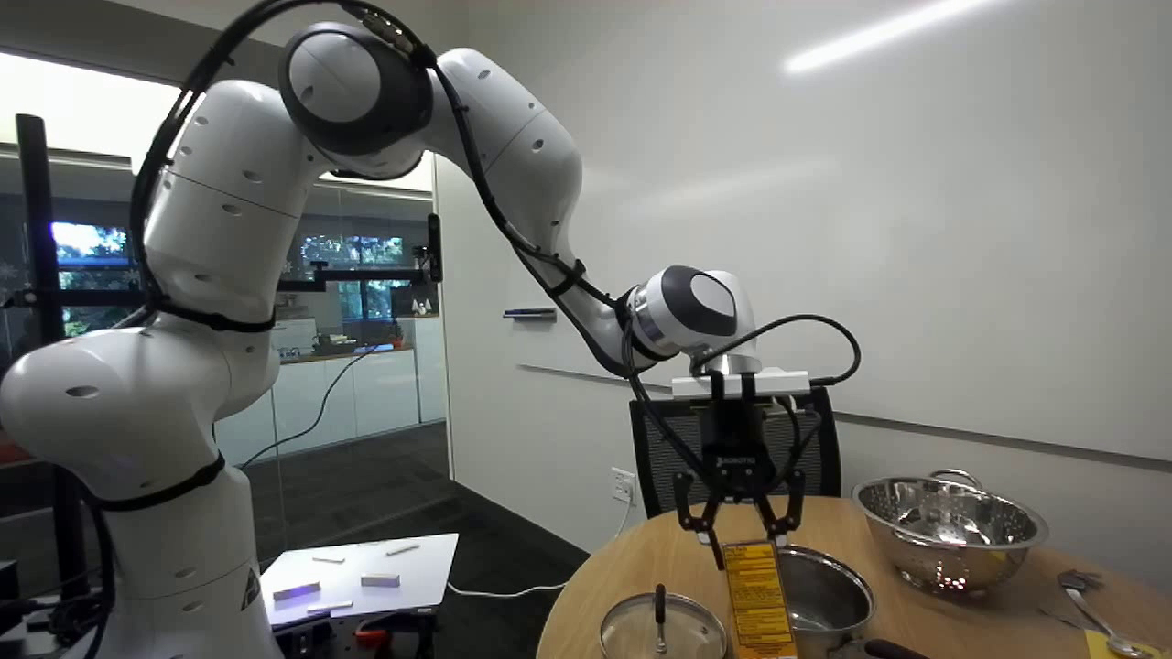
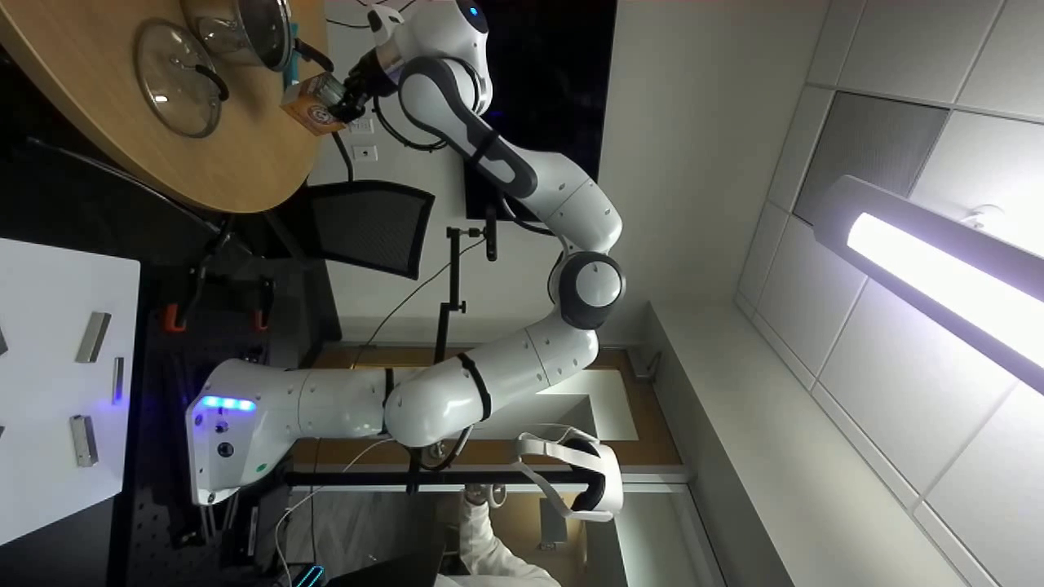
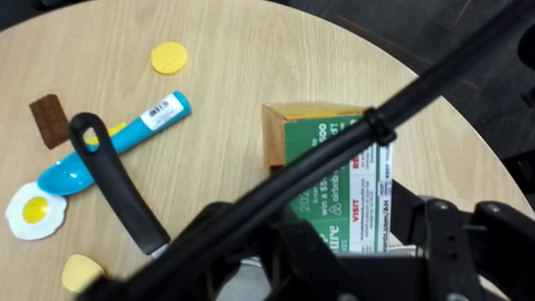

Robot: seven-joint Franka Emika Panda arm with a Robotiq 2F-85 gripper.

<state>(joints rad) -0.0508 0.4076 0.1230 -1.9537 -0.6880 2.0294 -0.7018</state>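
My gripper point(image 1: 749, 547) is shut on an orange box point(image 1: 760, 604) with a yellow printed side. One finger lies on each side of it. The box hangs slightly tilted and appears raised over the round table, beside the metal pot point(image 1: 829, 586). In an exterior view the orange box point(image 2: 312, 103) shows its logo face and the gripper point(image 2: 349, 102) at its upper end. In the wrist view the box's green and white printed panel point(image 3: 326, 228) faces the camera. A black cable crosses in front and hides part of the box and one finger of the gripper point(image 3: 336, 192).
A glass lid point(image 1: 634, 627) lies by the pot, whose black handle point(image 3: 121, 188) sticks out. A steel colander point(image 1: 952, 558) stands farther right. A blue spoon point(image 3: 138, 133), toy egg point(image 3: 35, 211), chocolate bar point(image 3: 50, 121) and yellow disc point(image 3: 169, 58) lie on the wooden table point(image 3: 225, 75).
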